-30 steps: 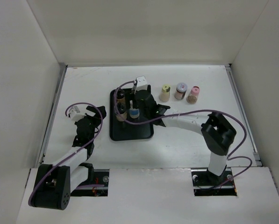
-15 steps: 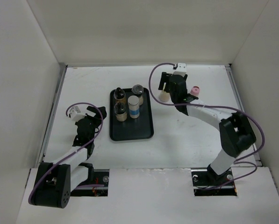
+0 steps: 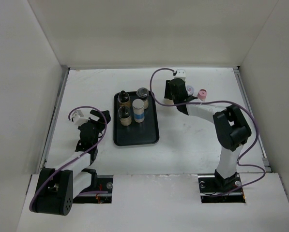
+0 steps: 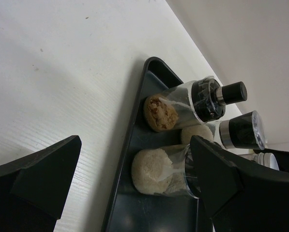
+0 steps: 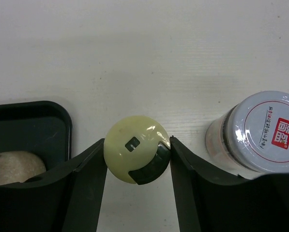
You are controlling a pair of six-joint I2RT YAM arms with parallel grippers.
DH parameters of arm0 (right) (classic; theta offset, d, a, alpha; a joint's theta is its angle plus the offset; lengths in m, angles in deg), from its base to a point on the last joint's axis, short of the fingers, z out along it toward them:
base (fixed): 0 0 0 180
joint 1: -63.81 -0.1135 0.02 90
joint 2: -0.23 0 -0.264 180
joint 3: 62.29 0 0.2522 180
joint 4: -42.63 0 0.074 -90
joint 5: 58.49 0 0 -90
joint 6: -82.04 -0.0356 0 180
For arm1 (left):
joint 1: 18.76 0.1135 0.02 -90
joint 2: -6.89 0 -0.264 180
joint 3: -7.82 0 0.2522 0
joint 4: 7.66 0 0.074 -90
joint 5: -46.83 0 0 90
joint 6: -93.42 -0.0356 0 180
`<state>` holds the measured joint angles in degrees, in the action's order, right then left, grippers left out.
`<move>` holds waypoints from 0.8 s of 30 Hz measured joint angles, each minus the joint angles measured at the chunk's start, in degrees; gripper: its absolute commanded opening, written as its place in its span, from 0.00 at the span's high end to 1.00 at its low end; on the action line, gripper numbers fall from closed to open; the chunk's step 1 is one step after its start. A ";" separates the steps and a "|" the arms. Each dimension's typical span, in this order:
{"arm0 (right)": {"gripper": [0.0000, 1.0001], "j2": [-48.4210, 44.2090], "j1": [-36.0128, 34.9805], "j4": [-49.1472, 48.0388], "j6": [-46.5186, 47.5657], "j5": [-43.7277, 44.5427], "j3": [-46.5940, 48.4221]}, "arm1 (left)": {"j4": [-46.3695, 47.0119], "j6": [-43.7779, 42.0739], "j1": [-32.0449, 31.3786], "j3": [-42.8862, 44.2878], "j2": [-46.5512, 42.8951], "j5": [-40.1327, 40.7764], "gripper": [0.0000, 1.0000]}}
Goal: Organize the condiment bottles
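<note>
My right gripper (image 5: 137,159) is shut on the yellow-capped bottle (image 5: 134,152), a finger pressing each side of the cap. The bottle stands on the table just right of the black tray (image 3: 136,137). From above, the right gripper (image 3: 171,96) covers most of that bottle. Beside it stand a white-capped bottle (image 5: 265,130) (image 3: 189,90) and a pink-capped bottle (image 3: 201,93). Several bottles stand on the tray's far half, among them a blue-and-white one (image 3: 139,110) and a black-capped one (image 3: 125,99). My left gripper (image 3: 97,126) rests open left of the tray, holding nothing.
The left wrist view looks along the table at the tray's edge (image 4: 127,159), with a brown-filled bottle (image 4: 183,104) and a pale-filled bottle (image 4: 159,169) on it. White walls enclose the table on three sides. The tray's near half holds no bottles.
My right arm left the blue-and-white bottle on the tray, swung right to the back row and closed its jaws on the yellow cap. The left arm stayed still.
</note>
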<state>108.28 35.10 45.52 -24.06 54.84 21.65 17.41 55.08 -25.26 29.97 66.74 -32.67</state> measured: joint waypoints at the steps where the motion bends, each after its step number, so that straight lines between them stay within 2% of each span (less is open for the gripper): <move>1: 0.55 0.00 0.02 -0.02 0.04 0.04 0.00 | 0.00 0.00 -0.02 0.00 0.00 0.00 0.00; 5: 0.55 -1.27 -0.28 -0.46 0.09 0.48 -1.55 | 0.00 0.00 0.00 0.00 0.07 -0.07 0.00; 9: 0.56 -9.03 -3.13 0.26 -0.13 2.36 -8.76 | 0.00 -0.02 0.00 0.00 -0.20 0.00 0.00; 14: 0.57 -22.03 -13.14 1.16 -0.87 3.82 -16.59 | 0.00 0.00 -0.04 0.00 -0.24 0.00 0.00; 17: 0.57 -25.99 -19.80 1.20 -2.25 3.87 -18.38 | 0.00 0.00 -0.31 0.00 -0.24 0.04 0.00; 20: 0.57 -25.73 -26.38 1.01 -3.32 3.69 -18.32 | 0.00 0.00 -0.28 0.00 -0.31 0.04 0.00; 24: 0.56 -18.71 -33.57 0.33 -3.06 3.10 -14.27 | -0.04 -0.02 -0.28 -0.09 -2.27 0.74 0.00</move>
<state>89.57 1.53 45.84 -27.12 57.95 7.37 17.37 55.05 -25.54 29.88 64.47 -31.92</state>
